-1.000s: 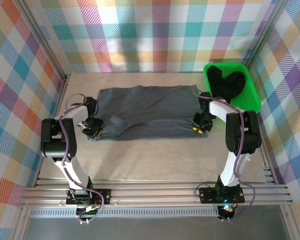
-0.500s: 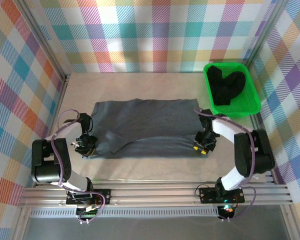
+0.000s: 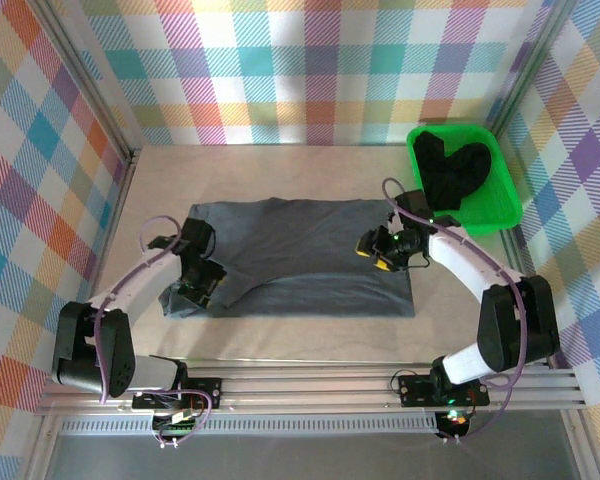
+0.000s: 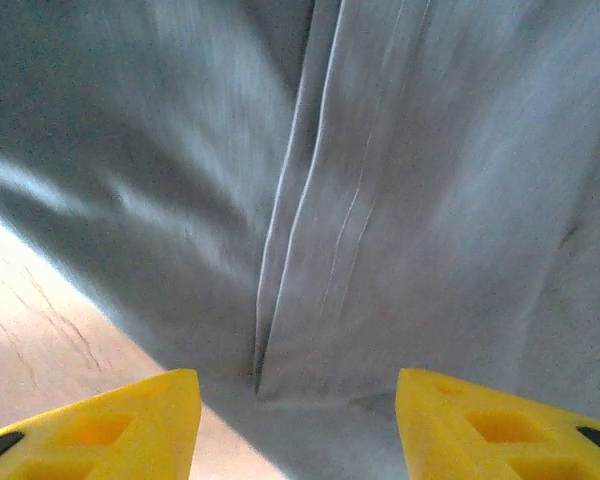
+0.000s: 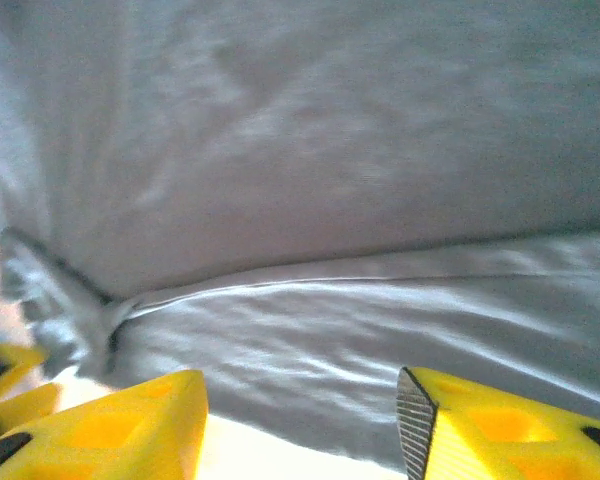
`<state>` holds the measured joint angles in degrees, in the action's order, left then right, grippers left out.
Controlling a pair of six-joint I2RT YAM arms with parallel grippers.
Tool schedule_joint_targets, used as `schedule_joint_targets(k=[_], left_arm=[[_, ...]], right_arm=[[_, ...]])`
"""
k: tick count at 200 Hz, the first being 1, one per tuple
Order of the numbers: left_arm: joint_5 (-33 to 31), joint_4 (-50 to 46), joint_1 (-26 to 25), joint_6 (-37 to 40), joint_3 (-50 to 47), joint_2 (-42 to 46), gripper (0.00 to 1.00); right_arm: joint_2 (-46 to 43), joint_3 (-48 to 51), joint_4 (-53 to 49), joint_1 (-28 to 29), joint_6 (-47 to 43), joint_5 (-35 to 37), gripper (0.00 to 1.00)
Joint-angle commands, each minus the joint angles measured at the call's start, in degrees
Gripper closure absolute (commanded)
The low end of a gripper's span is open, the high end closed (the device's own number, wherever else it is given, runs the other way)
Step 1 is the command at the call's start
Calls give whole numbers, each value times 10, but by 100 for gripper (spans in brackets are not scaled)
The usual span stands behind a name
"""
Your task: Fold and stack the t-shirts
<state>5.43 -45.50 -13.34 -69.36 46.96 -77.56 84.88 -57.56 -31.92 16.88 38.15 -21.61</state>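
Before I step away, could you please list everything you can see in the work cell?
table: one, beige, between the walls
checked walls: three, multicoloured, around the table
metal rails: several, silver, along the near edge
grey t-shirt: one, slate grey, partly folded, mid-table
green tray: one, bright green, far right corner
black t-shirts: number unclear, black, heaped in the green tray
left pincer: one, yellow fingers, open over the grey t-shirt's left end
right pincer: one, yellow fingers, open over the grey t-shirt's right part
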Motion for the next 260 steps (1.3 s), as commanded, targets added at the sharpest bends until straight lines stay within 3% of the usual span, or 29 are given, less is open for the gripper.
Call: schedule_joint_targets(k=[1,34,60,126,189,230,260], left_arm=[[43,48,-22,-85,-27,-13,44],[50,92,-42,-108,-35,-45,46],[43,99,-45,-108,-33,-64,52],[-3,39,-44,-71,17,-68,100],[-34,-23,-48,37,162,-153,100],[-63,-130,-77,202,375,-336,100],[-74,-185,-99,295,470,-426,100]], right_arm=[[23,-24,41,12,-17,-86,46],[30,-27,37,13,-15,-86,46],[25,-21,33,13,-14,-82,46],[19,-16,21,13,-12,-69,47],[25,-21,15,13,-8,-65,48],[25,-24,7,13,-5,-63,48],[22,-23,1,13,-6,-62,49]])
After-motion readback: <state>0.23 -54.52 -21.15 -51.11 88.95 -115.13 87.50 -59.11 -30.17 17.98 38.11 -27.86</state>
